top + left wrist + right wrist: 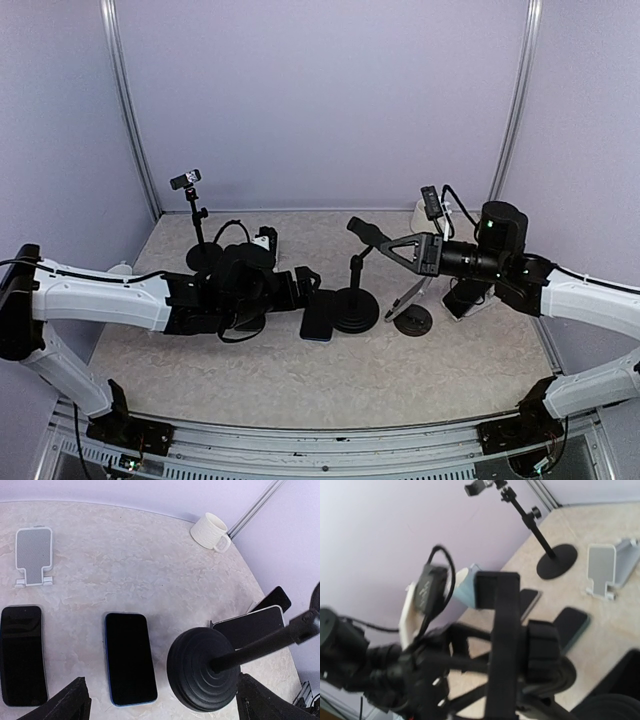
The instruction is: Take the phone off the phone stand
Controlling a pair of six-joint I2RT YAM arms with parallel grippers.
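The phone (130, 658), black with a blue edge, lies flat on the table next to the round black base of the phone stand (202, 667). It also shows in the top view (318, 316) and the right wrist view (571, 623). My left gripper (165, 707) hovers open and empty over the phone and base, one finger at each bottom corner of the left wrist view. The stand (355, 305) has an empty clamp head (501, 645). My right gripper (390, 242) is closed on that clamp head; its fingertips are blurred in the right wrist view.
A second black phone (22, 655) lies to the left. A white folding stand (33, 555) and a white mug (212, 531) sit farther back. Another phone leans at a small disc stand (412, 318), and one more rests on a white holder beside it. A thin tripod stand (197, 220) is behind.
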